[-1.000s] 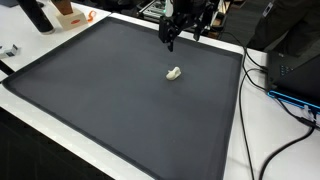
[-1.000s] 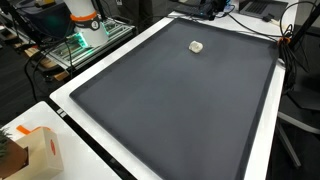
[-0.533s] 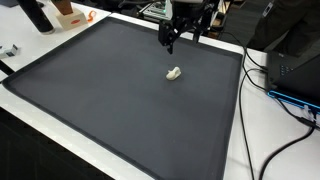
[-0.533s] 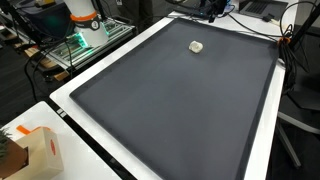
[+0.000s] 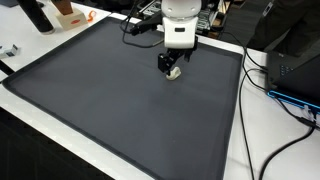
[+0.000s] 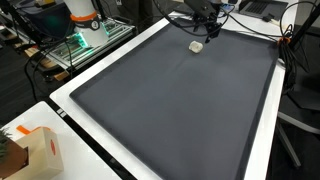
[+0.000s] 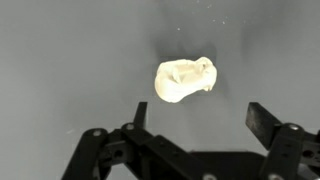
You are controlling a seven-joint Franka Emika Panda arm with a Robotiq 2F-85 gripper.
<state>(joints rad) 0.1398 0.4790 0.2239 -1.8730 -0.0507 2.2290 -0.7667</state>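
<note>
A small crumpled white lump point(image 7: 185, 80) lies on the dark grey mat point(image 5: 90, 90). In the wrist view it sits just beyond my gripper point(image 7: 203, 118), slightly left of the midline between the two black fingers point(image 7: 266, 120). The jaws stand wide apart with nothing between them. In both exterior views my gripper point(image 5: 172, 66) point(image 6: 207, 31) hangs low right over the lump point(image 5: 177, 73) point(image 6: 197, 46), near the mat's far edge. The arm partly covers the lump in an exterior view.
A white table border point(image 6: 262, 150) frames the mat. Cables point(image 5: 255, 70) and a black device point(image 5: 295, 70) lie beside it. A cardboard box point(image 6: 35, 150) stands at one corner, and a cream box point(image 5: 70, 16) and a black bottle point(image 5: 38, 15) at another.
The arm has come almost straight down over the white lump. The lump has not moved and the jaws stay wide apart.
</note>
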